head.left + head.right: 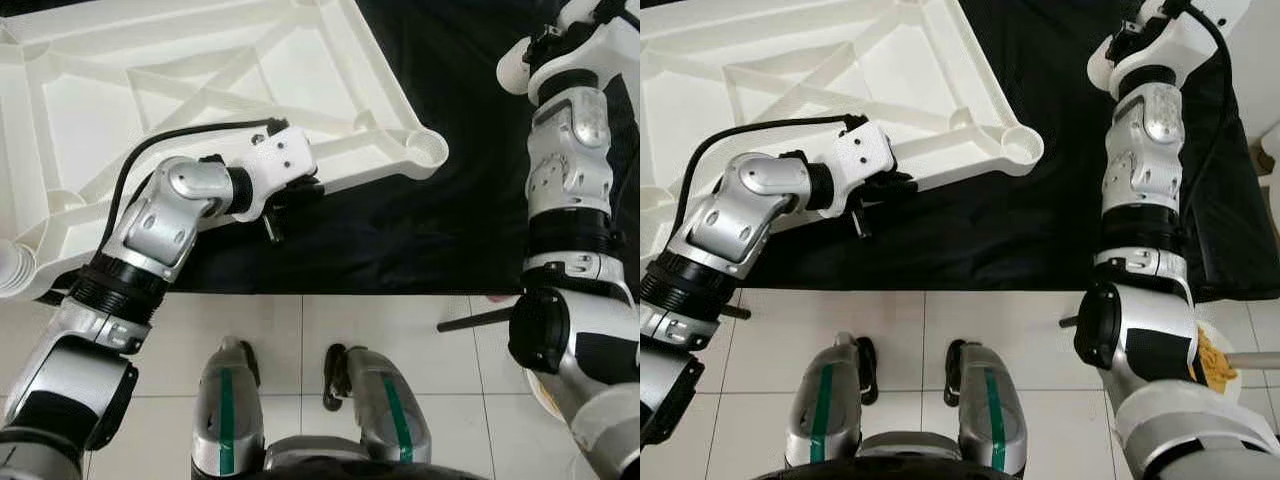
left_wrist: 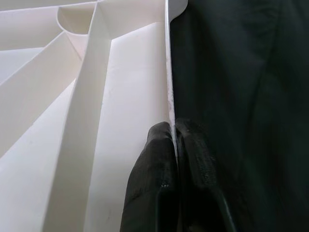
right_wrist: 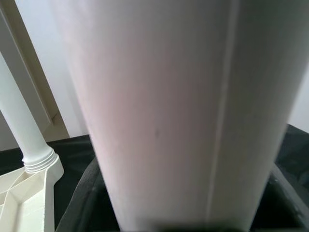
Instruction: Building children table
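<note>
The white plastic tabletop (image 1: 200, 70) lies upside down on a black cloth, its ribs facing up. My left gripper (image 1: 285, 200) is shut on the tabletop's near rim (image 2: 167, 72), one black finger on each side of the thin edge. An empty round leg socket (image 1: 1020, 145) sits at the near right corner. My right arm (image 1: 1145, 130) reaches up past the far right of the cloth. In the right wrist view my right gripper (image 3: 183, 212) is shut on a thick white table leg (image 3: 169, 96). Another white leg (image 3: 24, 130) stands upright in a corner of the tabletop.
The black cloth (image 1: 400, 230) ends at white floor tiles (image 1: 400, 330), where my own legs (image 1: 290, 400) stand. A dark rod (image 1: 475, 320) lies on the tiles by my right arm. A plate with food (image 1: 1215, 360) is at the right. A white ribbed part (image 1: 15, 270) sits at the left edge.
</note>
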Available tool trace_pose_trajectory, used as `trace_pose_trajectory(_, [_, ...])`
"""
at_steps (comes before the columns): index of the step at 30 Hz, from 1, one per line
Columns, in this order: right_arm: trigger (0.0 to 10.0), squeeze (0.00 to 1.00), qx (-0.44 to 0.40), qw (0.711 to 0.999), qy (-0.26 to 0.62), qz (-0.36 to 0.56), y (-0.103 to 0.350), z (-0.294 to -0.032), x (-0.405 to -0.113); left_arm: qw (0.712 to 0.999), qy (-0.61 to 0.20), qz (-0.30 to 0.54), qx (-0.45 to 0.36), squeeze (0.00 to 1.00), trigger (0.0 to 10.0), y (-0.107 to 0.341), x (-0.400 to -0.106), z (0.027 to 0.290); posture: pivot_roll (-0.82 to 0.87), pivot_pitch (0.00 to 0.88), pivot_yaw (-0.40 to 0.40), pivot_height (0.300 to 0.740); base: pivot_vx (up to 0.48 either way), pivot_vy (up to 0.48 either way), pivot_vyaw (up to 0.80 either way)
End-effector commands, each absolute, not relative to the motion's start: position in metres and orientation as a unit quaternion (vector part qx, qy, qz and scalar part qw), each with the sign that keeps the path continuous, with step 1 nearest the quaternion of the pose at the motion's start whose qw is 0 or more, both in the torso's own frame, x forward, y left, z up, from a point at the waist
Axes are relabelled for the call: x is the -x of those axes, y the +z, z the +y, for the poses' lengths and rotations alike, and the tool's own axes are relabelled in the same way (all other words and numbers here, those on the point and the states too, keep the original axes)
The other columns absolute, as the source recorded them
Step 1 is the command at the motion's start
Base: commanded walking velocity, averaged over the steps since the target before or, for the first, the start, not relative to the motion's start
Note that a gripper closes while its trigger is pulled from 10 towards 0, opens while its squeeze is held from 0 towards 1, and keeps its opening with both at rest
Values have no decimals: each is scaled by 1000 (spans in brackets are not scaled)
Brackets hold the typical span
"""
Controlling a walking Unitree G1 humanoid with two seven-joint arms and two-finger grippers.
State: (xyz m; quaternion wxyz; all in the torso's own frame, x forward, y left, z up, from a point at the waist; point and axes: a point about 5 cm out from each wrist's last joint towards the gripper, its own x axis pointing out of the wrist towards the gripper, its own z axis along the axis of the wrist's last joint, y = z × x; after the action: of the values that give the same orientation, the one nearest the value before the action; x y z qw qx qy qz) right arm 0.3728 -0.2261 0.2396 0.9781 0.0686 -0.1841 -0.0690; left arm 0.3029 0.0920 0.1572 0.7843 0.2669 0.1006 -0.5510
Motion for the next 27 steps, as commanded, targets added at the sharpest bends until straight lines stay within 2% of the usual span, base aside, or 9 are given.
trace_pose_trajectory(1, [10000, 0, -66, 977, -67, -190, 244, -226, -374, 773, -564, 108, -269, 0, 9451, 155, -298, 92, 94, 72, -80, 740, 0, 0, 0])
trace_pose_trajectory(3, [10000, 0, -66, 978, -66, -189, 243, -226, -374, 769, -572, 103, -265, 0, 10000, 157, -296, 90, 94, 70, -80, 740, 0, 0, 0])
trace_pose_trajectory(4, [10000, 0, -66, 978, -64, -189, 243, -225, -375, 763, -583, 99, -260, 294, 10000, 159, -293, 88, 93, 68, -81, 740, 0, 0, 0])
trace_pose_trajectory(5, [10000, 0, -66, 978, -64, -189, 243, -225, -375, 763, -583, 99, -260, 294, 10000, 159, -293, 88, 93, 68, -81, 740, 0, 0, 0])
trace_pose_trajectory(6, [10000, 0, -66, 978, -63, -188, 243, -225, -375, 759, -593, 100, -250, 1000, 10000, 162, -292, 87, 94, 68, -81, 740, 0, 0, 0])
trace_pose_trajectory(19, [10000, 0, -66, 980, -49, -179, 242, -218, -381, 756, -616, 48, -217, 1000, 10000, 199, -298, 83, 106, 50, -96, 740, 0, 0, 0])
trace_pose_trajectory(20, [10000, 0, -66, 981, -44, -178, 243, -216, -382, 769, -605, 33, -202, 0, 10000, 210, -305, 84, 111, 44, -104, 740, 0, 0, 0])
trace_pose_trajectory(21, [10000, 0, -66, 981, -44, -178, 243, -216, -382, 769, -605, 33, -202, 0, 10000, 210, -305, 84, 111, 44, -104, 740, 0, 0, 0])
trace_pose_trajectory(27, [10000, 0, -61, 986, -12, -154, 239, -202, -388, 870, -480, 10, -117, 0, 10000, 242, -348, 103, 116, 34, -110, 740, 0, 0, 0])
